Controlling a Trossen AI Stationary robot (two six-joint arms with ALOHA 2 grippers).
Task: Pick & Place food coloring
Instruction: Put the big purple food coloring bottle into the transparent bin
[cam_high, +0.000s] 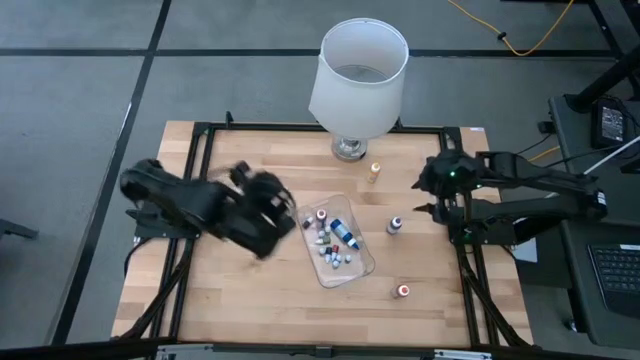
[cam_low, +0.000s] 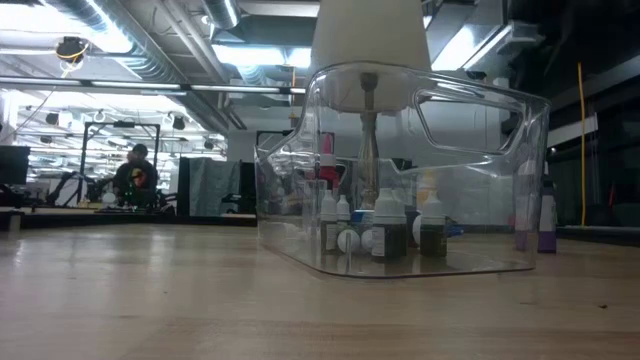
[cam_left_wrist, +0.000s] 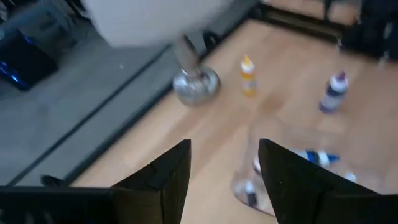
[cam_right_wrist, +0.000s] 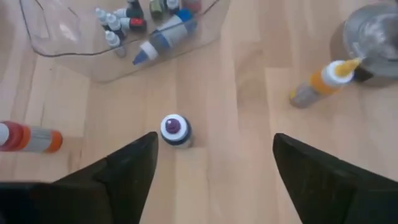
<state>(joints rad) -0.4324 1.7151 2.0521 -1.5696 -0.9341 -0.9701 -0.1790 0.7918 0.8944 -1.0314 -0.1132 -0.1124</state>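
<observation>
Several tiny food coloring bottles lie in the clear tray (cam_high: 352, 268) at mid-table. Three stand loose on the wood: an orange-yellow one (cam_high: 374, 172) near the lamp, a purple-capped one (cam_high: 396, 225) right of the tray, and a red-capped one (cam_high: 403, 291) toward the near edge. My right gripper (cam_right_wrist: 214, 168) is open and hovers just right of the purple-capped bottle (cam_right_wrist: 175, 130), holding nothing. My left gripper (cam_left_wrist: 224, 174) is open above the tray's left side (cam_left_wrist: 249, 180), also holding nothing.
A large white lamp (cam_high: 358, 70) stands on its metal base (cam_left_wrist: 196, 84) at the table's far edge, close to the orange-yellow bottle (cam_left_wrist: 248, 76). Bare wood lies to the left and near side of the tray (cam_low: 400, 170). A black frame borders the table.
</observation>
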